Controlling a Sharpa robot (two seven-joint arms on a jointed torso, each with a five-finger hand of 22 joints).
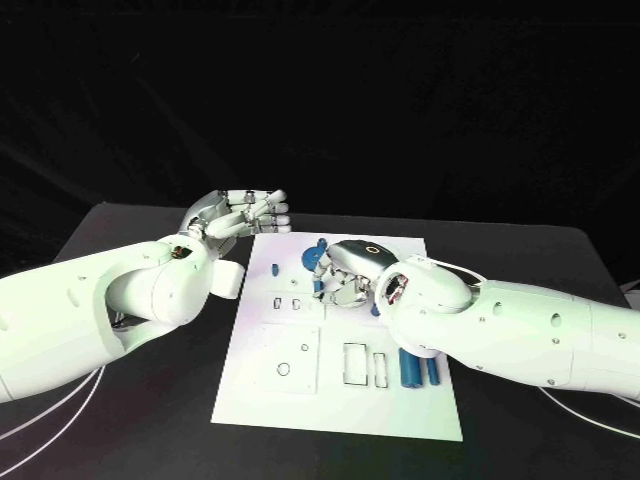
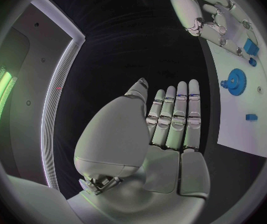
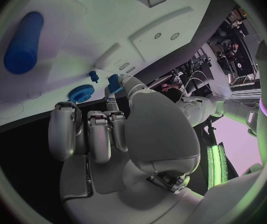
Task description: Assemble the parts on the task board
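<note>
The white task board [image 1: 335,405] lies in the middle of the black table. My right hand [image 1: 346,272] hovers over its far half, and its thumb and a finger pinch a small blue block [image 3: 113,83], which is also seen in the left wrist view [image 2: 251,46]. A blue gear [image 1: 313,258] and a small blue peg [image 3: 93,75] sit on the board beside that hand. My left hand [image 1: 242,214] is off the board's far left corner, fingers straight [image 2: 173,119], holding nothing. Two blue cylinders [image 1: 420,368] lie near the board's right edge.
Another small blue piece [image 1: 274,268] stands at the board's left side. Rectangular slots [image 1: 356,362] and a round hole [image 1: 284,369] mark the near half. White cables [image 1: 32,425] trail across the table at the near left.
</note>
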